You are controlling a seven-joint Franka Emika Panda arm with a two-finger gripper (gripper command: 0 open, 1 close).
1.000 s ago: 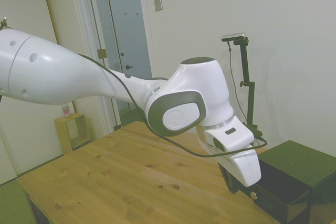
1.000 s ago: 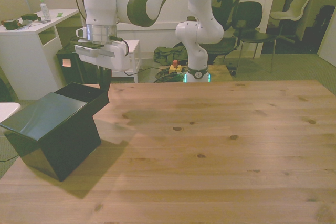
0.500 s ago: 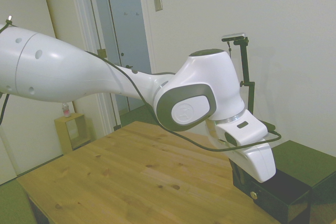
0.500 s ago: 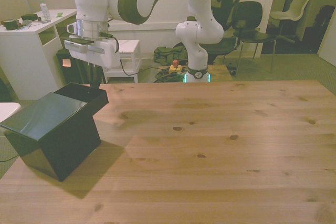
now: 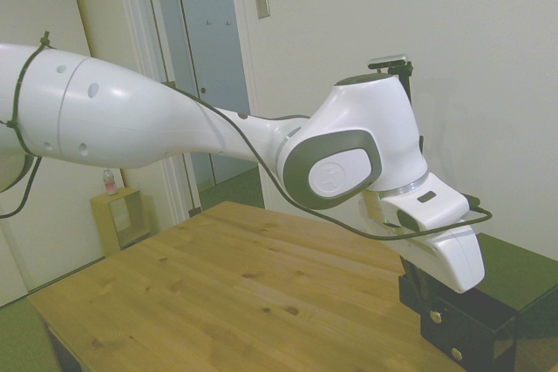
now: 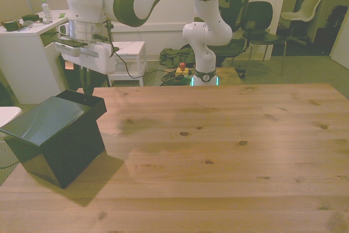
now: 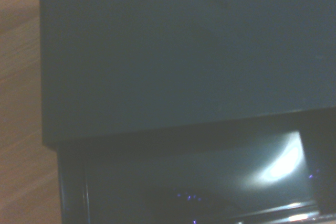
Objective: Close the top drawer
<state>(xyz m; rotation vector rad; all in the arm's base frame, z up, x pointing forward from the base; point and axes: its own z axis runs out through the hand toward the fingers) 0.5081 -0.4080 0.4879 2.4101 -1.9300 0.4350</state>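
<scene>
Black against the pale wooden surface (image 6: 218, 151), the small cabinet (image 6: 52, 135) stood at the front view's left edge, and its top drawer (image 6: 87, 101) jutted well past the cabinet's top. A second earlier the same drawer had stood out somewhat farther, its open tray plainly showing; half a second earlier it still stood out just as far. So the drawer had been travelling inward while the arm carried the tool (image 6: 87, 83) toward the cabinet. In the side view the white wrist housing hung directly over the drawer front (image 5: 453, 324), where a small gold knob (image 5: 434, 316) showed, with a second knob (image 5: 456, 354) on the drawer beneath it. The wrist view looked down on the cabinet's flat top (image 7: 173, 51) and a narrow strip of drawer interior (image 7: 194, 182) left uncovered, a bright glint lying in it. The tool's fingers were pressed together, dark against the dark drawer and partly hidden by the wrist. By my reckoning the closing was only partly done, with most of the push remaining before the front would sit flush.
</scene>
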